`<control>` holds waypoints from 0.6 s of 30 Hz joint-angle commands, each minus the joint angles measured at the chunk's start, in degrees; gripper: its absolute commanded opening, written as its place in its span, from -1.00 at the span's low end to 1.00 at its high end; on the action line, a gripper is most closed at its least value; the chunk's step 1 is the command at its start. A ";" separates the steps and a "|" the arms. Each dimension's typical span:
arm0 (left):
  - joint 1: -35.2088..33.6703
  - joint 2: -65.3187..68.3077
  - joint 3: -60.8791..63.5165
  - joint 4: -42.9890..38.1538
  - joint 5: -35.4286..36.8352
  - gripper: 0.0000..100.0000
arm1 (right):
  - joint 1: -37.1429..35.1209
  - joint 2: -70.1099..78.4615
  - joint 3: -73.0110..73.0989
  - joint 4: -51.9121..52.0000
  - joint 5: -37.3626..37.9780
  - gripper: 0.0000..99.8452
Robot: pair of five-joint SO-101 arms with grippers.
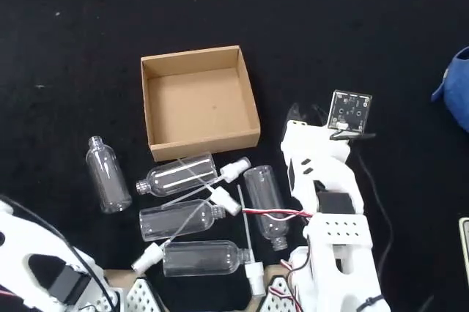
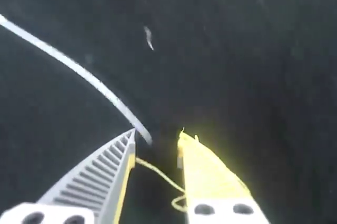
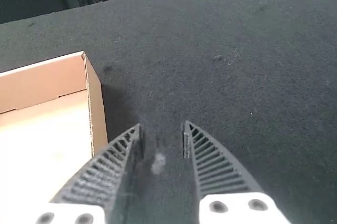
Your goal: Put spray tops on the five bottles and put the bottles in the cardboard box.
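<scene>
Several clear bottles without tops lie on the black table in front of the cardboard box (image 1: 198,99): one off to the left (image 1: 105,174), three stacked in a loose row (image 1: 178,174) (image 1: 179,219) (image 1: 205,258), and one on the right (image 1: 267,198). White spray tops with thin tubes lie scattered among them (image 1: 234,171) (image 1: 223,200) (image 1: 149,257) (image 1: 255,279). My right gripper (image 3: 160,132) hovers open over bare cloth just beside the box wall (image 3: 95,108), holding nothing. My left gripper (image 2: 156,137) is open over dark cloth, with nothing between its fingers.
The right arm (image 1: 326,180) stretches from the front edge past the rightmost bottle. The left arm (image 1: 44,272) sits at the front left corner. A white cable (image 2: 79,71) curves past the left gripper. A blue object (image 1: 456,96) lies at the right edge.
</scene>
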 commanded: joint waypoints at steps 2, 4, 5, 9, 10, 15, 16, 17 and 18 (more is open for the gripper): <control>0.75 -12.40 -1.45 1.67 -1.76 -0.94 | -1.05 0.04 -0.84 -1.85 0.26 -0.78; -0.92 -16.70 -1.36 -1.41 -4.48 -0.94 | -1.05 0.04 -0.84 -1.85 0.26 -0.78; -1.80 -18.11 -1.27 -3.78 -5.54 -0.94 | -1.05 0.04 -0.84 -1.85 0.26 -0.78; -6.46 -17.67 -1.27 -15.38 -8.09 -0.94 | -1.05 0.04 -0.92 -1.85 0.26 -0.78; -7.43 -17.23 -1.27 -17.93 -8.88 -0.94 | -1.05 0.04 -0.92 -1.85 0.26 -0.78; -11.56 -12.57 -1.27 -28.66 -10.46 -0.94 | -1.05 0.04 -0.92 -1.85 0.26 -0.78; -12.18 -11.60 -1.27 -30.86 -10.46 -0.94 | -1.05 0.04 -0.92 -1.85 0.26 -0.78; -12.79 -10.55 -1.27 -33.05 -10.46 -0.94 | -1.05 0.04 -0.92 -1.85 0.26 -0.78; -13.32 -9.32 -1.27 -35.16 -10.46 -0.94 | -1.05 0.04 -0.92 -1.85 0.26 -0.78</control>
